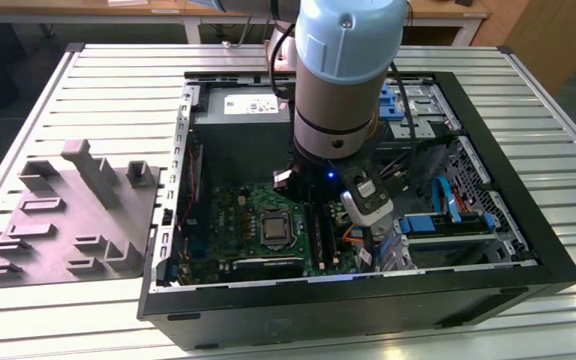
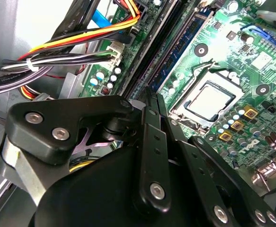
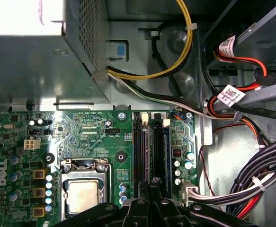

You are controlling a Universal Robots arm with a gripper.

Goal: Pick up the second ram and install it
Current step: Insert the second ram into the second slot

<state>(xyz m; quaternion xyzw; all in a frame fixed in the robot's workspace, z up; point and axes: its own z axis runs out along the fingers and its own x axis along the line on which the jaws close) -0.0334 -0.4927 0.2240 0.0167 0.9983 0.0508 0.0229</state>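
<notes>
Under the tool, worktop (image 1: pixel 528 90): slatted metal that carries the open case and the tray.
Computer case (image 1: pixel 368 300): black, lying open side up, with the tool down inside it.
Arm (image 1: pixel 343 75): grey and pale blue, standing upright over the case, straight above the tool.
Tray (image 1: pixel 58 247): grey moulded plastic on the worktop outside the case, well apart from the tool, toward the exterior view's left.
Motherboard (image 1: pixel 233 225): green, flat on the case floor, directly beneath the tool.
Cables (image 3: pixel 251 189): black, red, yellow and white bundles beside the tool, off the board's edge.
Processor socket (image 3: pixel 83 196): square and metal-framed, near the tool, across the slots from the cables.
Memory slots (image 3: pixel 138 151): long black plastic, side by side, running straight out from below the tool's tips.
Tool (image 3: pixel 154 182): black, with its fingers (image 2: pixel 152 142) drawn close together and the tips meeting over the slots, pinching a thin edge.
Second ram (image 3: pixel 159 151): a dark strip seen edge-on, in line with the tool's tips, between black slot walls. I cannot tell whether it is fully seated.
</notes>
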